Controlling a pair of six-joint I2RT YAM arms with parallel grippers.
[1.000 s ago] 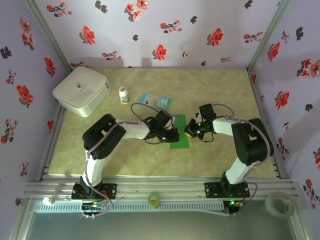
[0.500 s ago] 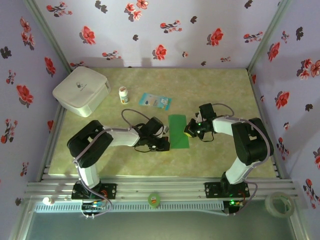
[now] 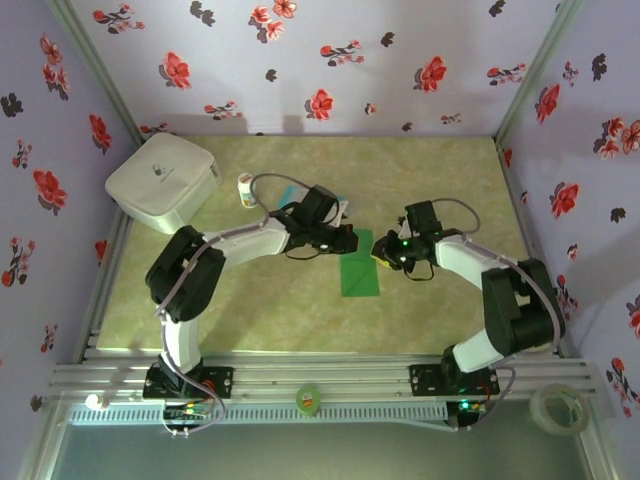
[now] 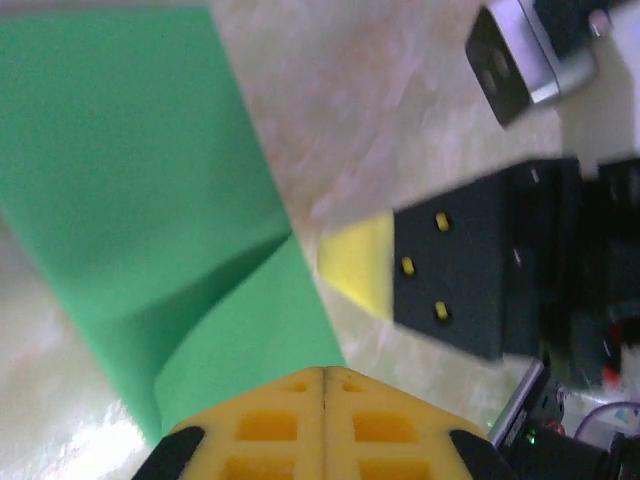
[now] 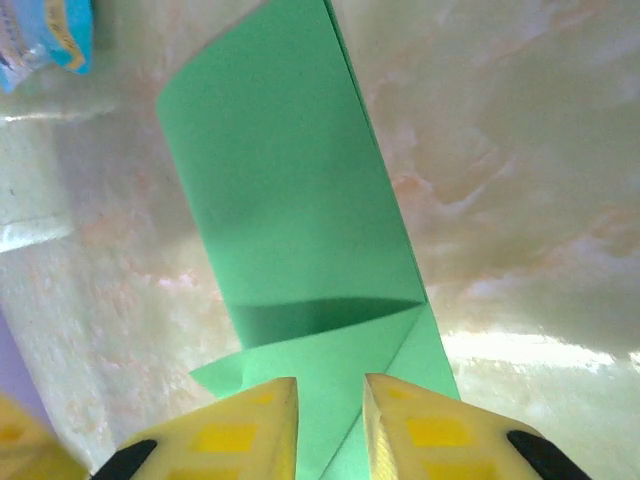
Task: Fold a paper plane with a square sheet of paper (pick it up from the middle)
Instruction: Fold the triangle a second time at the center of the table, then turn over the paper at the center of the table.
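The square sheet of paper (image 3: 360, 272) lies on the table, folded into a narrow bright green strip. In the right wrist view the sheet (image 5: 290, 200) has one corner flap turned in near my fingers. My right gripper (image 3: 381, 255) hovers over that end, its jaws a little open (image 5: 330, 398) with green paper showing in the gap. My left gripper (image 3: 346, 243) is shut and empty at the strip's far left corner, its tip (image 4: 325, 372) at the edge of the sheet (image 4: 130, 150). A yellow finger (image 4: 358, 268) of the right gripper points at it. No finished paper plane is in view.
A white box (image 3: 163, 181) and a small bottle (image 3: 245, 188) stand at the back left. The blue-and-white packet (image 5: 45, 35) lies just beyond the sheet, mostly under my left arm. A tape roll (image 3: 557, 408) sits off the table's near right.
My left arm has swung from the sheet's left side round to its far end. The right gripper's jaws have parted slightly. The sheet stays in place.
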